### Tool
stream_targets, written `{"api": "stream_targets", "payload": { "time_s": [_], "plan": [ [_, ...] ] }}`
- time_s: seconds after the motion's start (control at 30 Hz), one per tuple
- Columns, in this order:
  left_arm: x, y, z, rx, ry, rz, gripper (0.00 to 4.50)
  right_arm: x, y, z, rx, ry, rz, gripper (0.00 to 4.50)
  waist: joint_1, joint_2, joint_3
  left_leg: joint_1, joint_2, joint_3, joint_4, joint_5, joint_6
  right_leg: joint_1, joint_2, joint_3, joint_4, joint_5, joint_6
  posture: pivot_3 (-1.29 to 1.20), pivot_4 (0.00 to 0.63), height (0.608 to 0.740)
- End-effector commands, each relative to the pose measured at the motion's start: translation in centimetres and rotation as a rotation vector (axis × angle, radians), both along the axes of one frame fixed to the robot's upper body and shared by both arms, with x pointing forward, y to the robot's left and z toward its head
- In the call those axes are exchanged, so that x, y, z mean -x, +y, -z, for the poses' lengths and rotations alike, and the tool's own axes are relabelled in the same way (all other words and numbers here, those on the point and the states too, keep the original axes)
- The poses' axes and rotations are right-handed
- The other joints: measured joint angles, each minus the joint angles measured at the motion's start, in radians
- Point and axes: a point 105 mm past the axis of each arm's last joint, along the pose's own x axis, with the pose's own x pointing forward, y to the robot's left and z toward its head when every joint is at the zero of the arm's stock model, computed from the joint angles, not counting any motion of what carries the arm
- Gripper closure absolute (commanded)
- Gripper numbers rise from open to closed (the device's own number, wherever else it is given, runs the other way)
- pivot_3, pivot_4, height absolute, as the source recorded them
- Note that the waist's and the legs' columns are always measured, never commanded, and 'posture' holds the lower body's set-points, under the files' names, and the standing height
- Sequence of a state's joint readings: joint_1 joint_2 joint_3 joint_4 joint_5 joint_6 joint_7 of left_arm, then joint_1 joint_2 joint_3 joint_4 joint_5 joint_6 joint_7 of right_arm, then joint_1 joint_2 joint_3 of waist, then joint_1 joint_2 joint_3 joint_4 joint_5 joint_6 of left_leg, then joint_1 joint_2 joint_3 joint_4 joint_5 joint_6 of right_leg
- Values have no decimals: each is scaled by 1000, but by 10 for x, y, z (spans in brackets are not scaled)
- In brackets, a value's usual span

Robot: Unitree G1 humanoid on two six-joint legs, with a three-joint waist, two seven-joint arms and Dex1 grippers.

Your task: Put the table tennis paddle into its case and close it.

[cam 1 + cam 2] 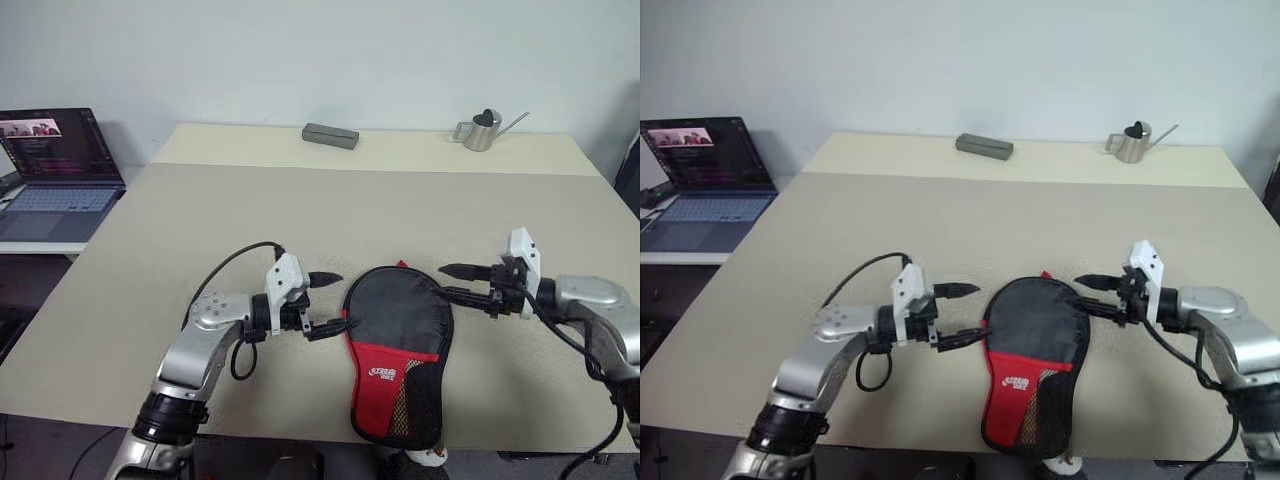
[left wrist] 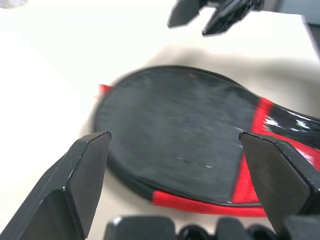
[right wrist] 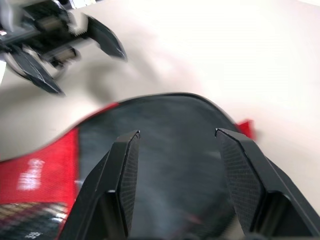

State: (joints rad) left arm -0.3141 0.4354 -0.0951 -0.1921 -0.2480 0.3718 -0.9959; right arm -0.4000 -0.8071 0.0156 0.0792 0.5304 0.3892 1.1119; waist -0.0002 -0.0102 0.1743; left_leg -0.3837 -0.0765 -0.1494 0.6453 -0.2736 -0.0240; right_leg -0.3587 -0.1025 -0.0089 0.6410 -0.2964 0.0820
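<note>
Flanking one case (image 1: 398, 345), lower centre of frame, flat on one beige table (image 1: 300, 210); round black end up-frame, red panel and mesh pocket down-frame. Two grippers: left gripper (image 1: 327, 302) just left of case rim, fingers spread wide, grasping nothing; right gripper (image 1: 452, 281) just right of rim, fingers parted, empty. One laptop (image 1: 58, 175) upper left, screen lit. One grey block (image 1: 330, 135) top centre, one small metal watering can (image 1: 484, 131) upper right, well apart. Paddle not discernible; case outline closed.

Bare table (image 1: 300, 200) around case (image 1: 398, 340), left gripper (image 1: 326, 302) and right gripper (image 1: 452, 281) flanking it, grey block (image 1: 330, 136) and watering can (image 1: 484, 131) far back
</note>
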Motion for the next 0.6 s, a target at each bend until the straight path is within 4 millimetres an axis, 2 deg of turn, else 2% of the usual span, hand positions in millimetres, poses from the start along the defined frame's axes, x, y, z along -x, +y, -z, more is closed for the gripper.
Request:
{"api": "stream_targets", "payload": {
  "time_s": [0.03, 0.2, 0.3, 0.37, 0.6],
  "plan": [
    [-7, 17, -14, -26, -99, -112, 0, -18, -16, -4, 23, -36, 23, 1855, -2, 0, 1, 0, 0, 1, 0, 0, -1, -1, 0, 0, 2, 0, -1, 0, 150, 740],
    [-20, 28, -24, -41, -169, -233, 0, -40, -46, -2, 68, -34, 93, 1855, -3, 0, 2, 0, 0, 1, 0, 3, -3, -3, 1, 1, 5, 0, -2, 0, 150, 740],
    [-18, 37, -22, -89, -203, -259, 0, -62, -60, -19, 29, -55, 196, 1855, -6, 1, 3, 0, 0, 3, 0, 3, -3, -5, 0, 3, 5, 0, -3, 0, 150, 740],
    [-21, 42, -20, -101, -212, -286, 0, -70, -64, -26, 32, -69, 222, 1855, -11, 2, 3, -1, 1, 7, -1, 4, -4, -9, 1, 7, 6, 0, -3, 0, 150, 740],
    [-32, 44, -15, -71, -200, -340, 0, -80, -70, -32, 50, -92, 257, 1855, -11, 2, 3, -5, 1, 14, -1, 4, -4, -14, 1, 13, 6, 1, -3, 0, 150, 740]
  ]
}}
